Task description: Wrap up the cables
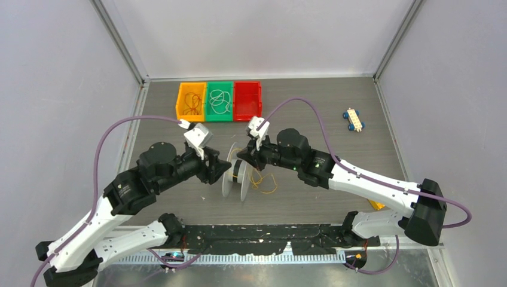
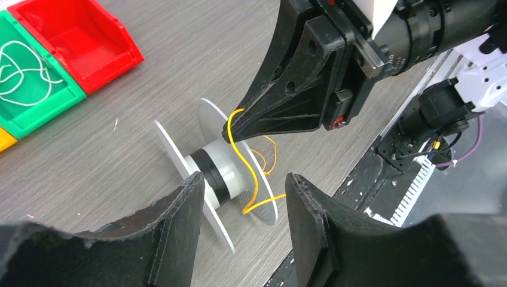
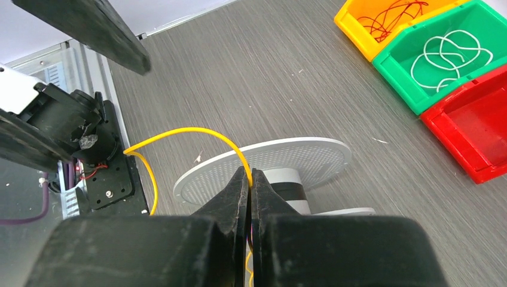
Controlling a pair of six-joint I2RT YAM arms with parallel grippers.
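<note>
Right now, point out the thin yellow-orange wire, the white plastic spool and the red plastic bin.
thin yellow-orange wire (image 3: 179, 129): right wrist view, top of its arc.
white plastic spool (image 2: 232, 173): left wrist view, its hub.
red plastic bin (image 1: 247, 100): top view, its bare floor.

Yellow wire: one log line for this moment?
right gripper: shut on yellow wire at spool | left gripper: open, facing spool, holding nothing | yellow wire: mostly loose beside spool
</note>
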